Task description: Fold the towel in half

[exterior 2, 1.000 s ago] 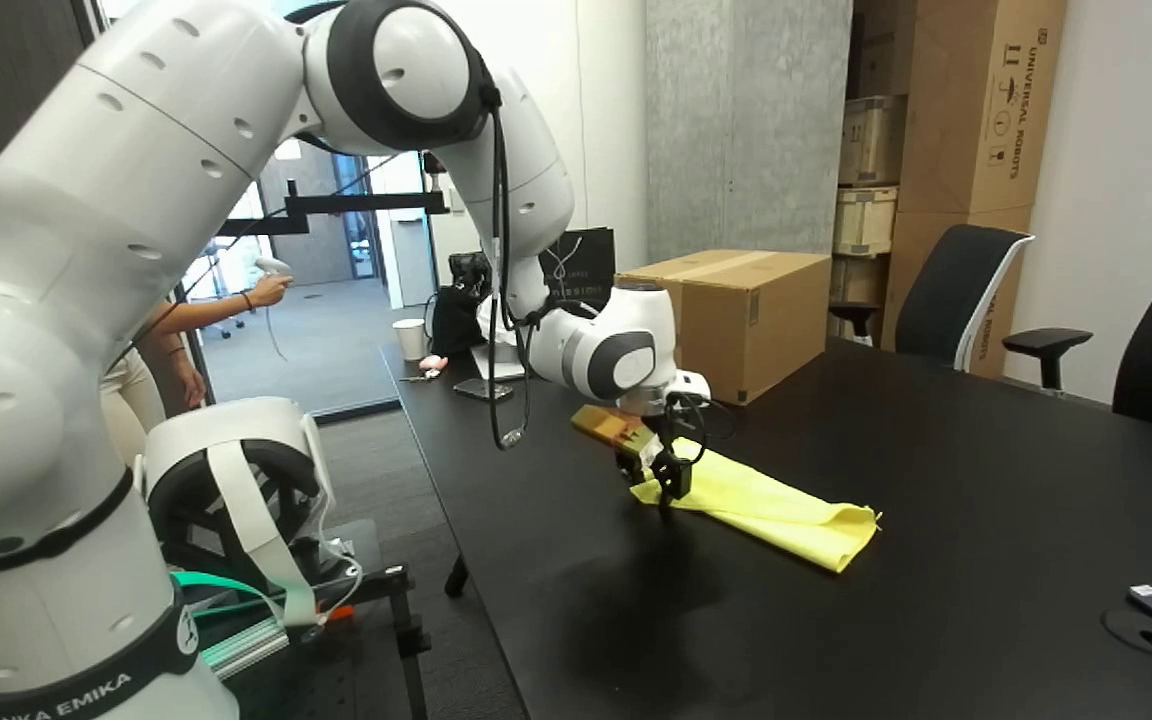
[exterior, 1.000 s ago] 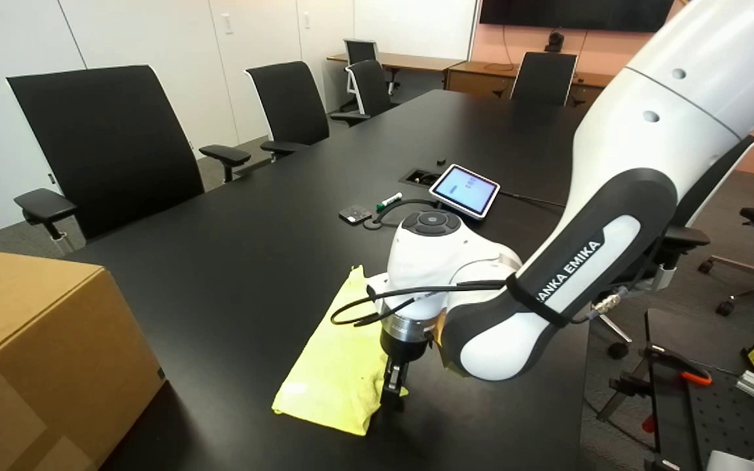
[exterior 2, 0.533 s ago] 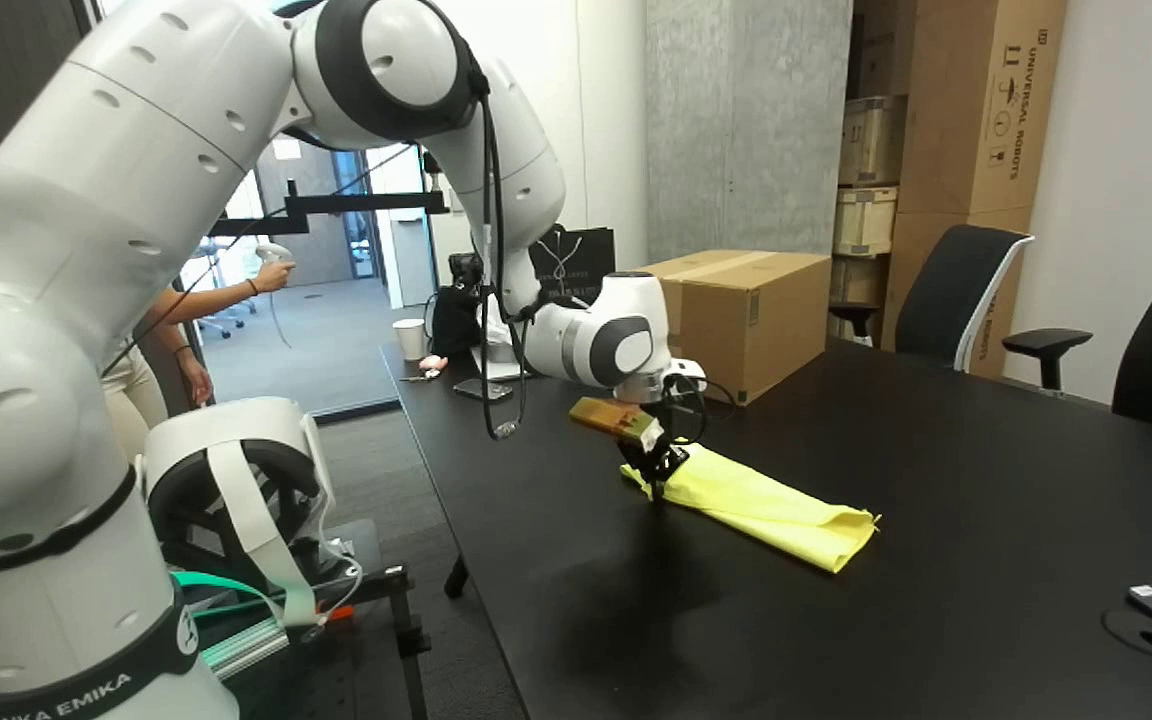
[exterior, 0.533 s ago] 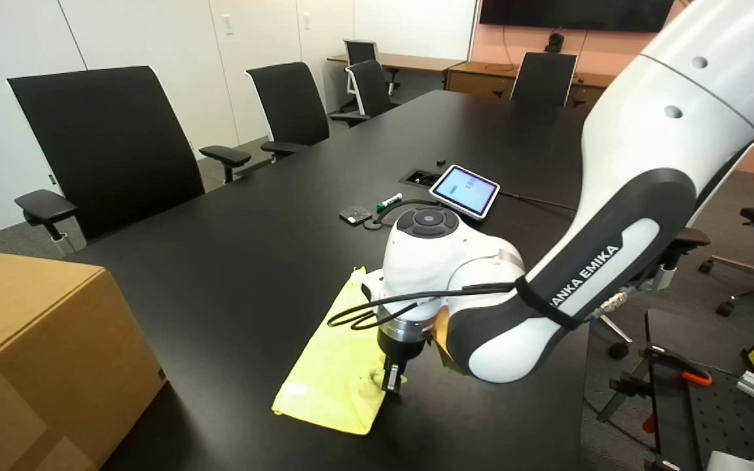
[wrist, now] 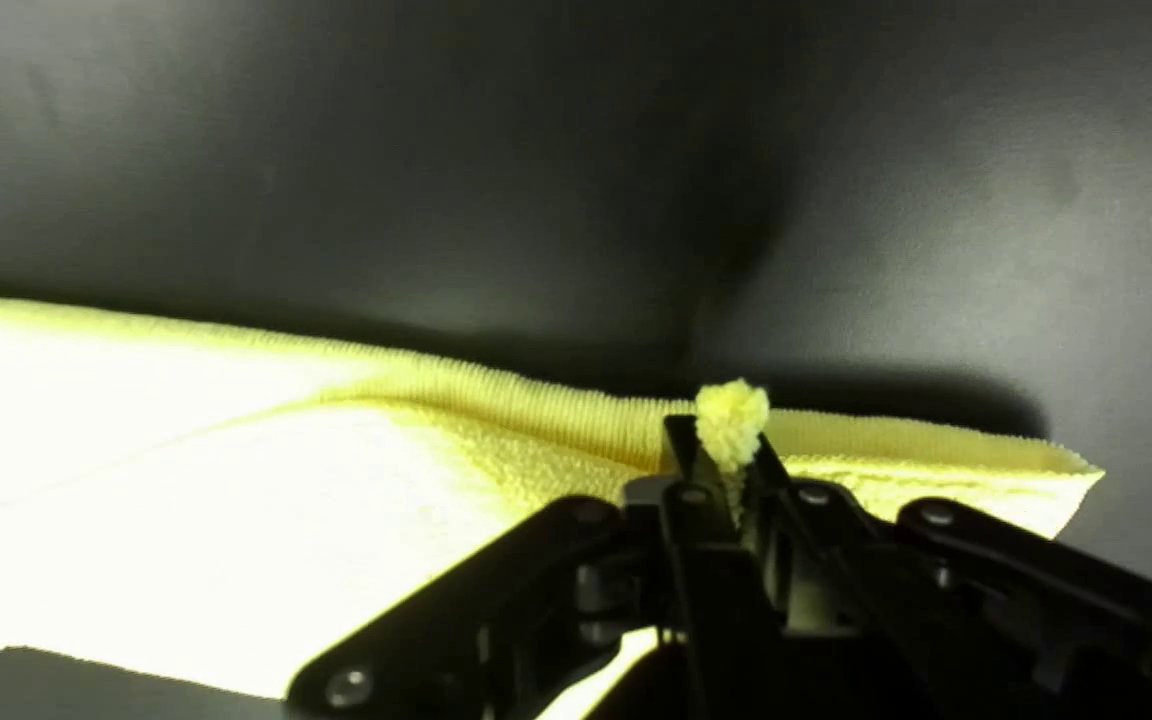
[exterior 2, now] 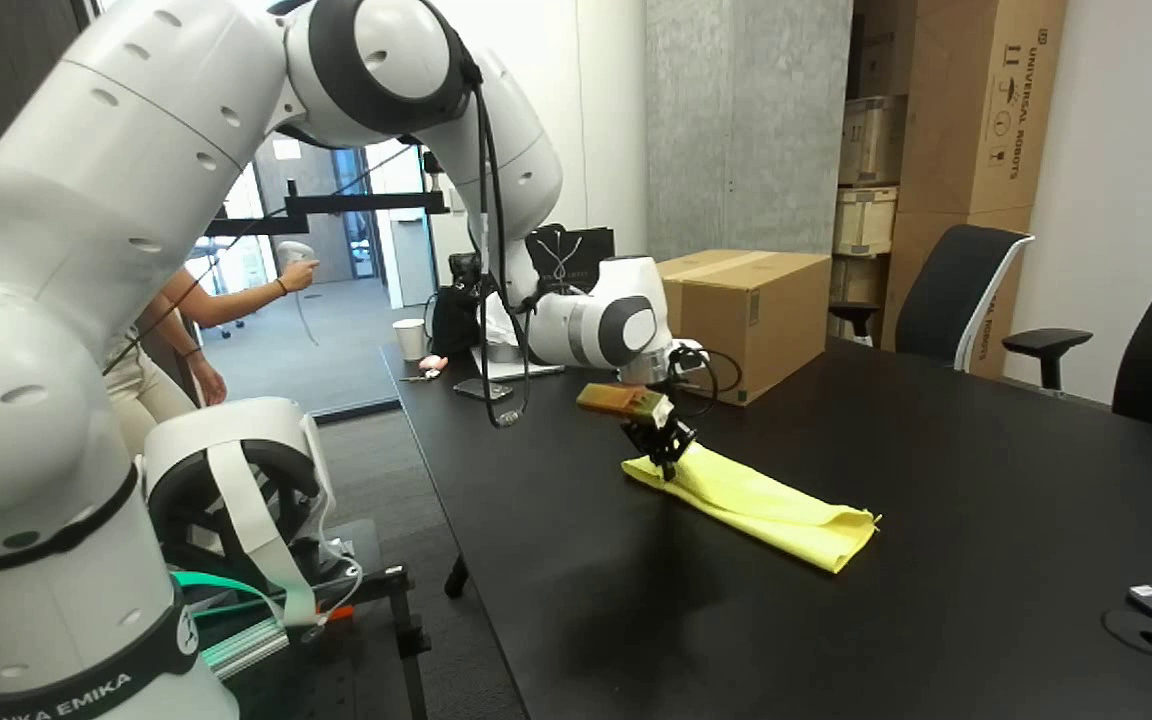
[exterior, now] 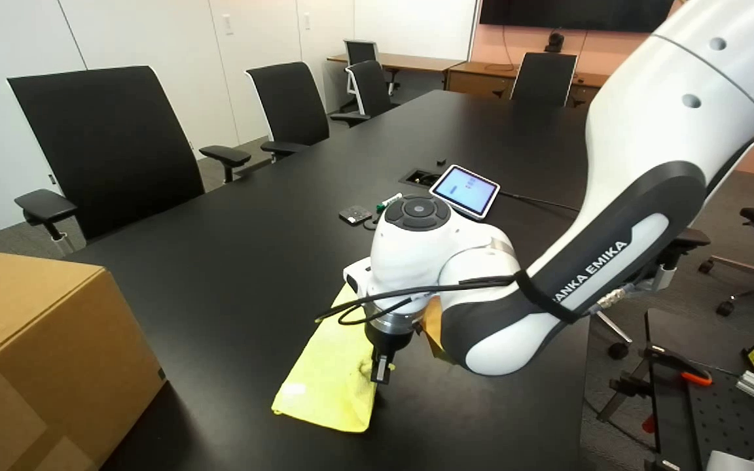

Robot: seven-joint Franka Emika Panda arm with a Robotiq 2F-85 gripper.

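1. A towel (exterior: pixel 329 374) of plain pale yellow cloth is found lying on the black table (exterior: pixel 239 275), apart from the cardboard box (exterior: pixel 56 340)
2. In an exterior view, layered cloth is noted at the towel's end farther from the cardboard box
3. The gripper (wrist: pixel 723 445) is positioned at the towel's long edge, on the side away from the cardboard box
4. The fingers (wrist: pixel 679 440) are observed nearly together in the wrist view, with a small tuft of the towel pinched between their tips
5. A tablet (exterior: pixel 465 190), a marker (exterior: pixel 390 201) and a small dark flat object (exterior: pixel 355 214) are placed farther from the cardboard box than the towel
6. In an exterior view, a black bag (exterior 2: pixel 576 258) is seen left of the cardboard box; whether contact is made cannot be told
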